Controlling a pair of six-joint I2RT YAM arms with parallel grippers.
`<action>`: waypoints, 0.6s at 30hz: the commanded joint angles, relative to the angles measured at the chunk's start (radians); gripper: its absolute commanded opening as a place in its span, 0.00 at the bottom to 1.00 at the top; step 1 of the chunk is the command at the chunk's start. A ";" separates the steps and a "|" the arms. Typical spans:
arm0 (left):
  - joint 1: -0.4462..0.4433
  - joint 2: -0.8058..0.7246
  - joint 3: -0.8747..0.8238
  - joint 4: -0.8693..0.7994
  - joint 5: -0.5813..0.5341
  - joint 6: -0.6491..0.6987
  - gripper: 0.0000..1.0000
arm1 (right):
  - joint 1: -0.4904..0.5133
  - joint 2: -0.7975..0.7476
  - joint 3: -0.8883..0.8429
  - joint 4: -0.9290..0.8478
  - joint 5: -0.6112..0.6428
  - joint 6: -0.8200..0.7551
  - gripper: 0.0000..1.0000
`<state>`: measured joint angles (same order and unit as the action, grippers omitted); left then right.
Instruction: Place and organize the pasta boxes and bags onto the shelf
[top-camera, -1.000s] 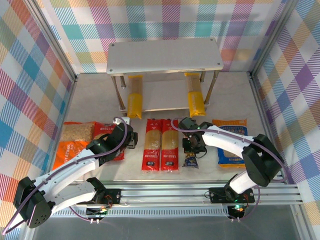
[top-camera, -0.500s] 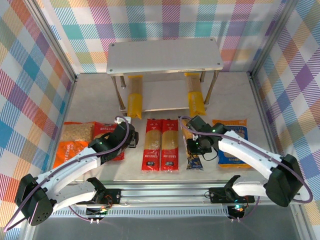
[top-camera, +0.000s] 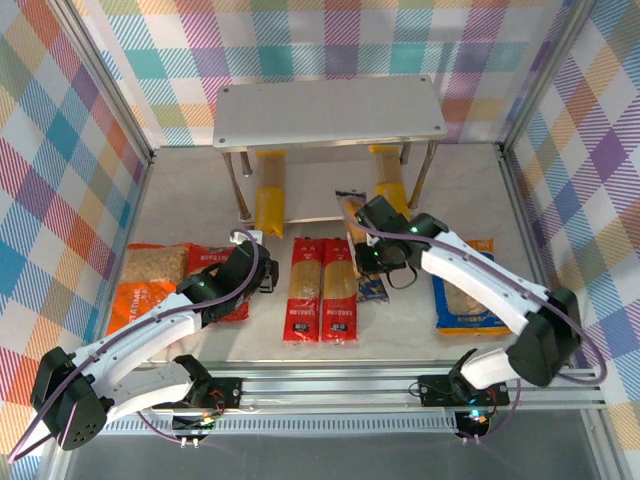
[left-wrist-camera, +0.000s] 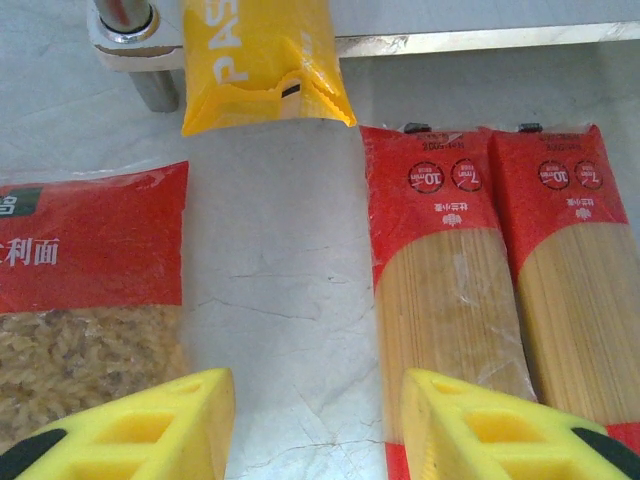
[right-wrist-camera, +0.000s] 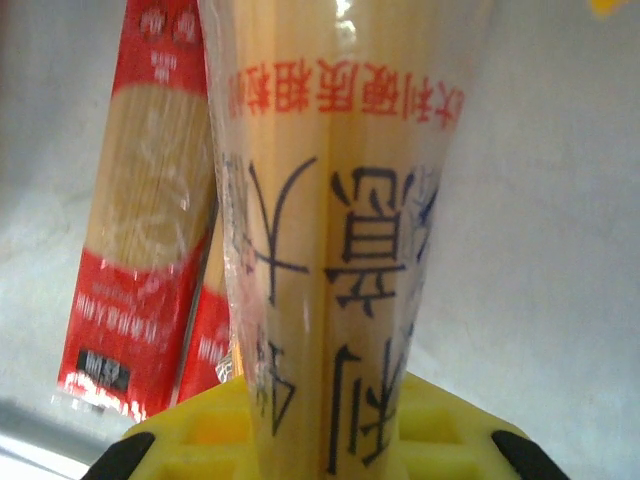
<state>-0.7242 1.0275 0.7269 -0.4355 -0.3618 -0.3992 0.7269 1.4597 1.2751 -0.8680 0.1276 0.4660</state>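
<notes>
The long dark blue spaghetti pack (top-camera: 352, 218) is clamped in the right gripper (top-camera: 376, 256), its nose toward the grey metal two-tier shelf (top-camera: 330, 112) at 12 o'clock. Two red spaghetti packs (top-camera: 322, 290) lie at its 9. The left gripper (left-wrist-camera: 315, 430) hovers half-spread and empty over the white table (left-wrist-camera: 280, 300). The risk is that the long pack swivels in the pinch and snags the yellow spaghetti pack (top-camera: 390, 195) on the lower tier.

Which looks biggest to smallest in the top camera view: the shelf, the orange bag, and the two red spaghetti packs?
1. shelf
2. orange bag
3. left red spaghetti pack and right red spaghetti pack: they look alike, so tied.
</notes>
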 joint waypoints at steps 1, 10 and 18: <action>-0.004 -0.017 0.020 0.018 -0.025 0.011 0.47 | -0.053 0.082 0.104 0.100 0.093 -0.069 0.00; -0.004 -0.033 0.015 -0.002 -0.032 0.014 0.48 | -0.149 0.271 0.280 0.163 0.158 -0.172 0.00; -0.004 -0.049 0.014 -0.030 -0.052 0.013 0.48 | -0.204 0.419 0.424 0.177 0.152 -0.213 0.00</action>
<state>-0.7242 0.9974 0.7269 -0.4435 -0.3870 -0.3965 0.5331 1.8587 1.6253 -0.7803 0.2550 0.2893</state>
